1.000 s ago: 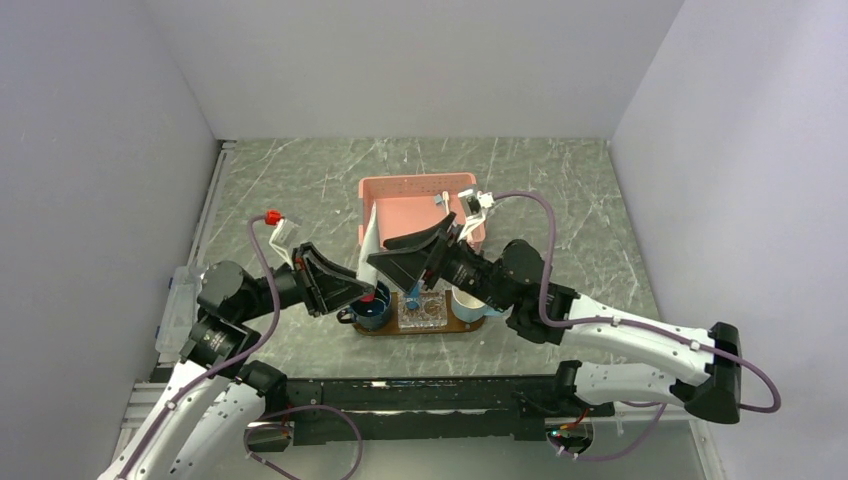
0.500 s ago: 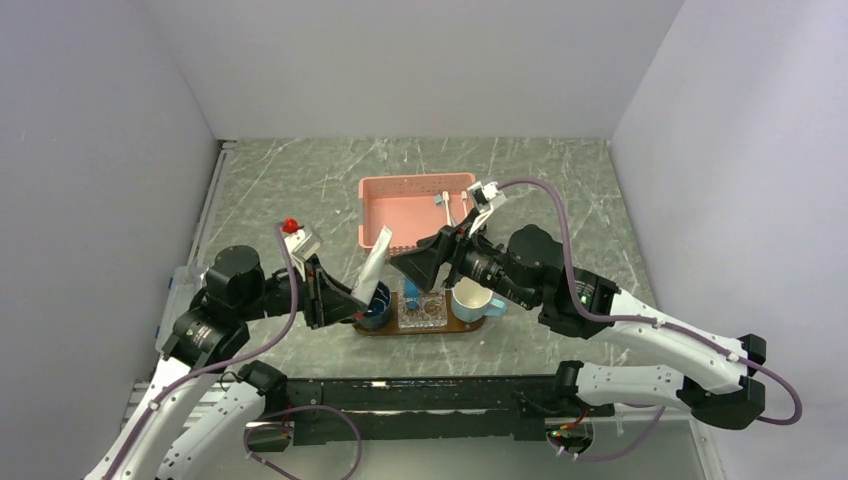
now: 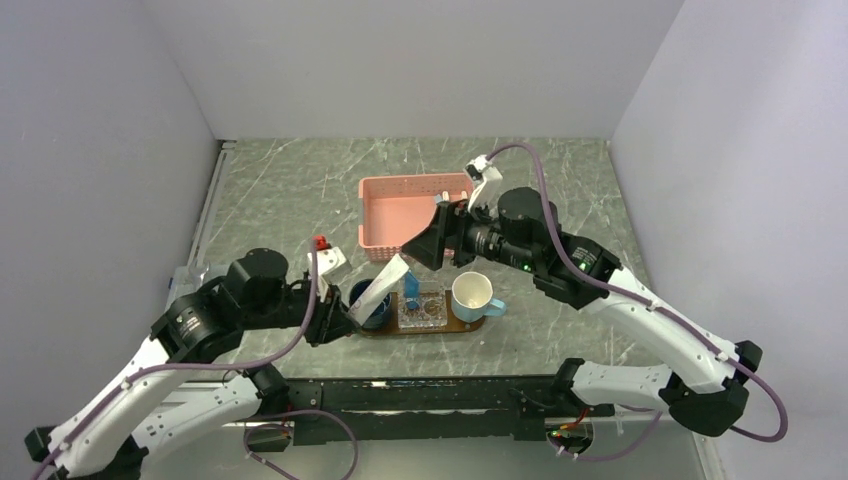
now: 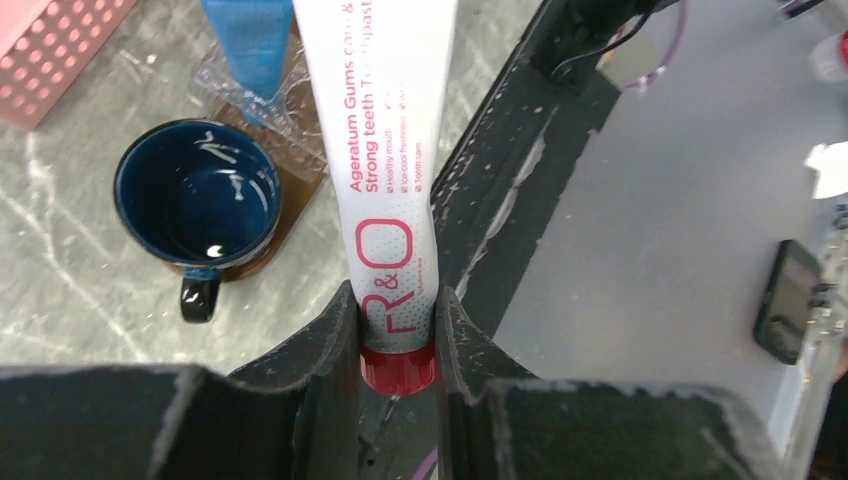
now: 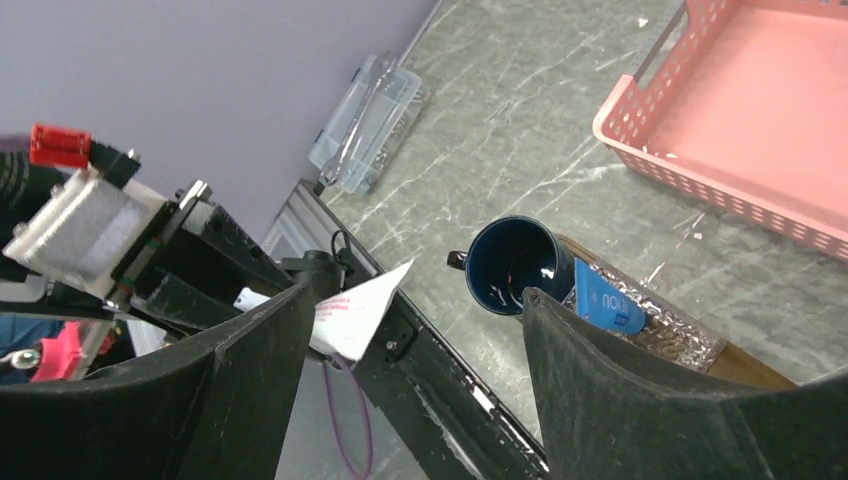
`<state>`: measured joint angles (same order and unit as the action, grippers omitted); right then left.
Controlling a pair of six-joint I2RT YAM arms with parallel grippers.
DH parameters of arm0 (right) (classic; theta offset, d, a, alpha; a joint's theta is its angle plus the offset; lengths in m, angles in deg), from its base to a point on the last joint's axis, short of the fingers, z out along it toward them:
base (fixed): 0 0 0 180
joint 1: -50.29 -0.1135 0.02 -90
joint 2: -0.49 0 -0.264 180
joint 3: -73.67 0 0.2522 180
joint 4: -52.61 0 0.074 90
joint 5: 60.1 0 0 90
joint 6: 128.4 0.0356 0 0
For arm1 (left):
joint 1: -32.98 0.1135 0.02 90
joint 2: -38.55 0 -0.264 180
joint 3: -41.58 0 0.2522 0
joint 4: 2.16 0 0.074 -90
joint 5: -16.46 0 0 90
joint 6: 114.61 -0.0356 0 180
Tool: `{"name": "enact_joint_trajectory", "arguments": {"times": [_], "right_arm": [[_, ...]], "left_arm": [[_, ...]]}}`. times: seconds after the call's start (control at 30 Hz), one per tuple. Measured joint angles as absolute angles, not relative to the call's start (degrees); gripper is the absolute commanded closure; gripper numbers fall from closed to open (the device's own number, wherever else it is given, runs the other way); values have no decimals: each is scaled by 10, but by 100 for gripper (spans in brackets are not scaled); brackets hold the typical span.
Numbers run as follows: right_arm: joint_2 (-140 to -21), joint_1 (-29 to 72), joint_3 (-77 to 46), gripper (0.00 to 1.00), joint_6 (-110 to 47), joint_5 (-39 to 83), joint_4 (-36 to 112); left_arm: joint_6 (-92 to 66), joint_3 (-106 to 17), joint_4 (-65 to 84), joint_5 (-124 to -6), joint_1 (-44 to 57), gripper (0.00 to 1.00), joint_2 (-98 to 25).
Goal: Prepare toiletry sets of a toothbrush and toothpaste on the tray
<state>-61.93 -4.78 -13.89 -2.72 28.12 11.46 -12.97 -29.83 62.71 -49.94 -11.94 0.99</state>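
Note:
My left gripper (image 3: pixel 335 318) is shut on a white toothpaste tube (image 3: pixel 382 290) just above its red cap (image 4: pixel 398 368); in the left wrist view the gripper (image 4: pixel 398 325) holds it pointing straight up, with its flat end out of the frame and the dark blue mug (image 3: pixel 370 303) to the left. A small blue toothpaste tube (image 3: pixel 411 288) stands in the clear dish (image 3: pixel 428 312) on the dark-brown tray (image 3: pixel 400 330). My right gripper (image 3: pixel 422 250) is open and empty above the tray's far side; it shows the same in its own view (image 5: pixel 415 295). White toothbrushes lie in the pink basket, partly hidden by my right gripper.
The pink basket (image 3: pixel 405 205) stands behind the tray, partly covered by my right arm. A light blue mug (image 3: pixel 475 295) stands on the tray's right end. A clear plastic box (image 5: pixel 370 120) lies at the table's left edge. The black rail (image 4: pixel 520 160) runs along the near edge.
My left gripper has pulled back toward the near edge and dropped lower, and the white tube leans more. My right gripper has drawn back and to the right, toward the basket.

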Motion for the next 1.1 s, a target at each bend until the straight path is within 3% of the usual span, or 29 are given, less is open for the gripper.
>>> {"name": "enact_joint_trajectory", "arguments": {"times": [0.23,0.57,1.1], "right_arm": [[-632,14,-137,25,-2,158,110],[-694,29,-107,31,20,46,115],[-733,31,-87,60,49,-50,179]], "left_arm": [[-148,-326,671,-652,-218,100,-39],[-167,-326,674,-768,-288,100,-65],[-175,-326,671,-809,-325,100,-56]]}}
